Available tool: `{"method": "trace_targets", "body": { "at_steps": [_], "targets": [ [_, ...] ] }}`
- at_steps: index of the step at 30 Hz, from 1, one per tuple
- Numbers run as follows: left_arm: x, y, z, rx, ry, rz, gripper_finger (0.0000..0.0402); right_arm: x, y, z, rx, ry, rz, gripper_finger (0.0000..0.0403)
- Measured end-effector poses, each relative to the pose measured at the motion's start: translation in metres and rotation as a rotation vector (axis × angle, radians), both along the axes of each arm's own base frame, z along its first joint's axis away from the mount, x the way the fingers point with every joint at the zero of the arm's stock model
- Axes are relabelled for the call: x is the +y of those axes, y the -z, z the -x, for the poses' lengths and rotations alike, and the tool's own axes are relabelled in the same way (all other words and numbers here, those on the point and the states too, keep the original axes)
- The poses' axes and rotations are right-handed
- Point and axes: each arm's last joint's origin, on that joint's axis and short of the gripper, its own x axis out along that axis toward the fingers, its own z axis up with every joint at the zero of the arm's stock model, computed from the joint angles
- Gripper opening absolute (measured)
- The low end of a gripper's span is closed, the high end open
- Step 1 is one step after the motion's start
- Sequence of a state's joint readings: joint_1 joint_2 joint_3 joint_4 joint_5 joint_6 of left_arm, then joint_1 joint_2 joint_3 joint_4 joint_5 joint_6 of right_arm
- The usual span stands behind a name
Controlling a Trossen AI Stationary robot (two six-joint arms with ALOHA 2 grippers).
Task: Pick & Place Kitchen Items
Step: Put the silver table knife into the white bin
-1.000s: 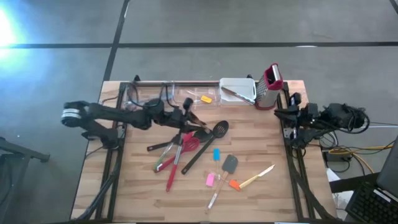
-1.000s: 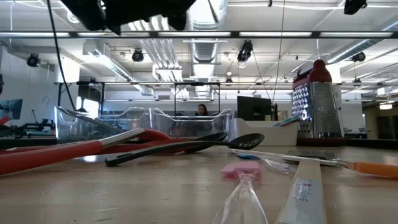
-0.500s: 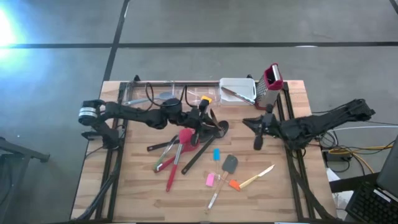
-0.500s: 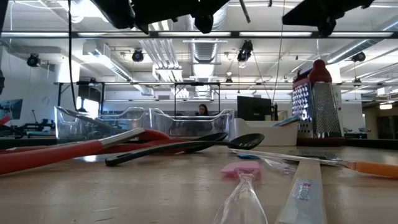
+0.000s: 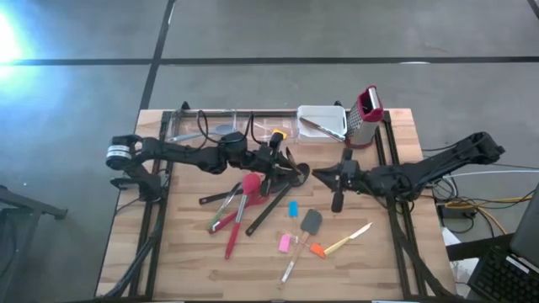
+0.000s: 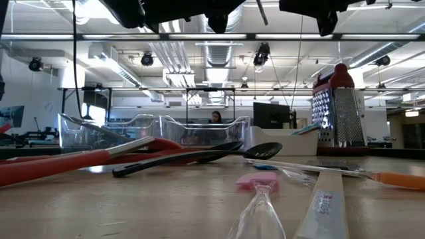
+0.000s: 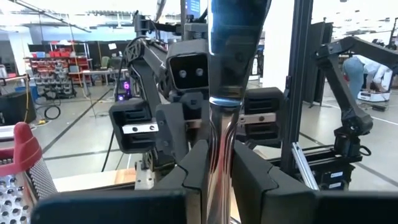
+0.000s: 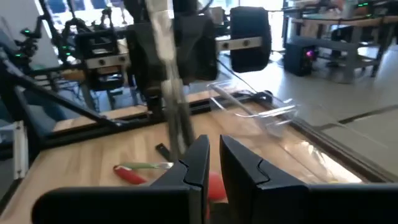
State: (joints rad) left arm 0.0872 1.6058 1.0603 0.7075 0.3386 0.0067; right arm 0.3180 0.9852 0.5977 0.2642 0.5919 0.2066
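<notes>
Right gripper [image 5: 338, 200] swung in toward centre, fingers pinched together, empty. Left gripper [image 5: 282, 160] clamps a shiny utensil handle [image 7: 224, 93], held upright (head unseen) just beside it, directly facing.

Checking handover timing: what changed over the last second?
The right gripper swung in from the table's right edge toward the centre. The left gripper, shut on a shiny utensil handle, moved it across to meet it, then held. Utensils on the table stayed put.
</notes>
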Motion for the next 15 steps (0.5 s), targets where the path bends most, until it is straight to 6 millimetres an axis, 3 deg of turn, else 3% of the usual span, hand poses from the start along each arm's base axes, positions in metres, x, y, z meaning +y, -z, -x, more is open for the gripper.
{"method": "trace_targets", "body": {
  "at_steps": [15],
  "targets": [
    [0.0, 0.001, 0.0, 0.008, 0.001, 0.0, 0.0046, 0.013, -0.018, -0.043, 0.042, -0.018, 0.037, 0.0148]
  ]
}}
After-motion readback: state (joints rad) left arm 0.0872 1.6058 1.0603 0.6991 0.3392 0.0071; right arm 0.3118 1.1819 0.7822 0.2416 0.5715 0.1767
